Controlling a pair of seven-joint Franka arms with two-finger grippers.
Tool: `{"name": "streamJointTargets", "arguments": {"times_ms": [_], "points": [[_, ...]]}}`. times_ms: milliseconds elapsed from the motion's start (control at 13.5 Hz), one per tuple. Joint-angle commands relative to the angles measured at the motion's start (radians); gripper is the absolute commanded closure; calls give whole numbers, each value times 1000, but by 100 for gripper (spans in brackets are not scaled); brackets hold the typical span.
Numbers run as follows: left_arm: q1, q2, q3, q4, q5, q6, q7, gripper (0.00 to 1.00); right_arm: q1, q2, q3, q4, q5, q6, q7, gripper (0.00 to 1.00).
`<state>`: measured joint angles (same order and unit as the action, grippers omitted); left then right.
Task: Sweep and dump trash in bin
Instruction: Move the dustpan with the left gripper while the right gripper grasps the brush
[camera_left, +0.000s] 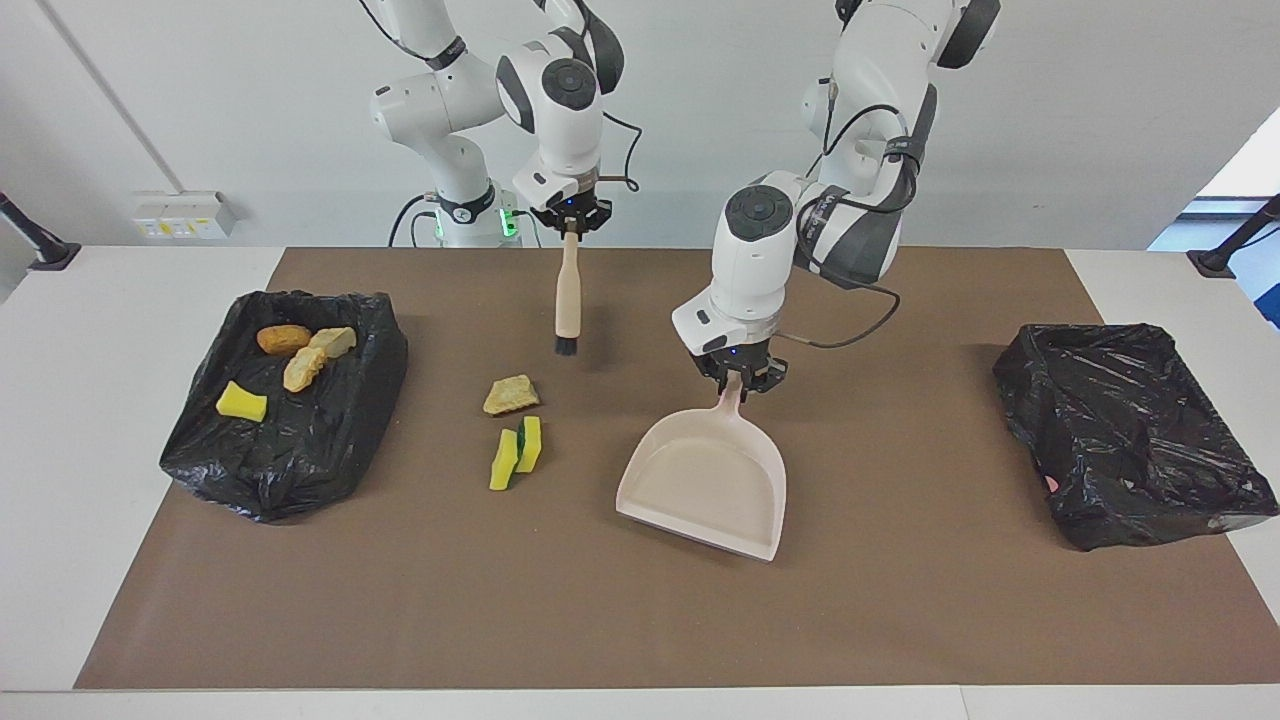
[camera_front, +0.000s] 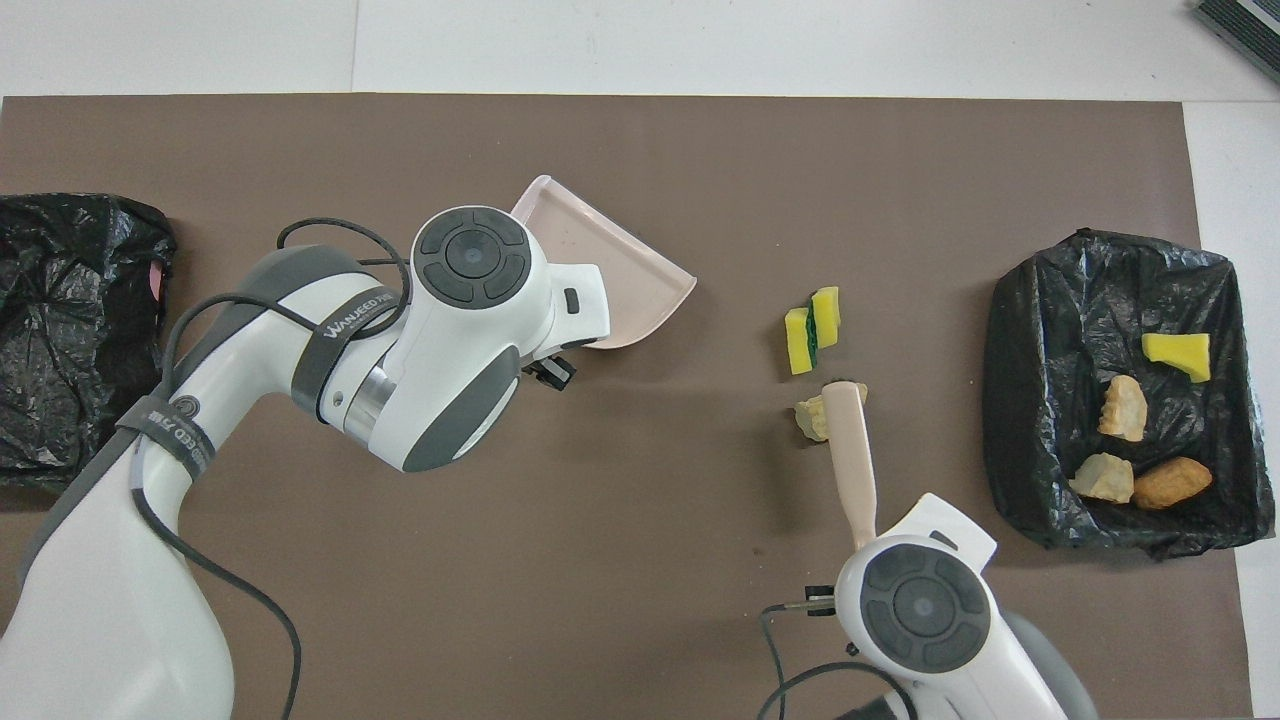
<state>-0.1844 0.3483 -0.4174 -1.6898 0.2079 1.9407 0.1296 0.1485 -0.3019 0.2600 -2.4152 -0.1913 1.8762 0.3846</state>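
On the brown mat lie a pale tan chunk (camera_left: 511, 395) (camera_front: 808, 418) and two yellow-with-green sponge pieces (camera_left: 517, 452) (camera_front: 812, 328). My right gripper (camera_left: 571, 225) is shut on the top of a wooden brush (camera_left: 568, 300) (camera_front: 852, 455). The brush slants forward with its black bristles well above the mat, nearer to the robots than the tan chunk. My left gripper (camera_left: 738, 378) is shut on the handle of the beige dustpan (camera_left: 705, 485) (camera_front: 610, 270). The pan is tilted, beside the trash toward the left arm's end, and holds nothing.
A black-lined bin (camera_left: 300, 460) (camera_front: 1030, 400) at the right arm's end holds yellow (camera_left: 242, 402), tan (camera_left: 304, 368) and orange-brown (camera_left: 283, 339) chunks. A second black-lined bin (camera_left: 1130, 430) (camera_front: 70, 330) stands at the left arm's end.
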Motion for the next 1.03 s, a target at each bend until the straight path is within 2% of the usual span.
{"name": "streamJointTargets", "arguments": {"times_ms": [0, 148, 517, 738, 886, 960], "points": [[8, -12, -6, -5, 7, -17, 169, 94, -101, 183, 13, 148, -112, 26, -69, 100], [8, -23, -6, -13, 8, -34, 211, 95, -113, 295, 12, 218, -169, 49, -78, 100], [0, -41, -8, -45, 13, -32, 378, 100, -95, 487, 22, 376, -131, 44, -85, 100], [-4, -93, -41, -134, 18, -22, 392, 100, -53, 507, 24, 404, 51, 50, -87, 100], [-4, -127, -69, -188, 18, -19, 392, 100, -41, 509, 24, 412, 218, 52, -87, 100], [-6, -147, -81, -220, 18, -14, 390, 100, -37, 508, 24, 429, 255, 43, -75, 100]]}}
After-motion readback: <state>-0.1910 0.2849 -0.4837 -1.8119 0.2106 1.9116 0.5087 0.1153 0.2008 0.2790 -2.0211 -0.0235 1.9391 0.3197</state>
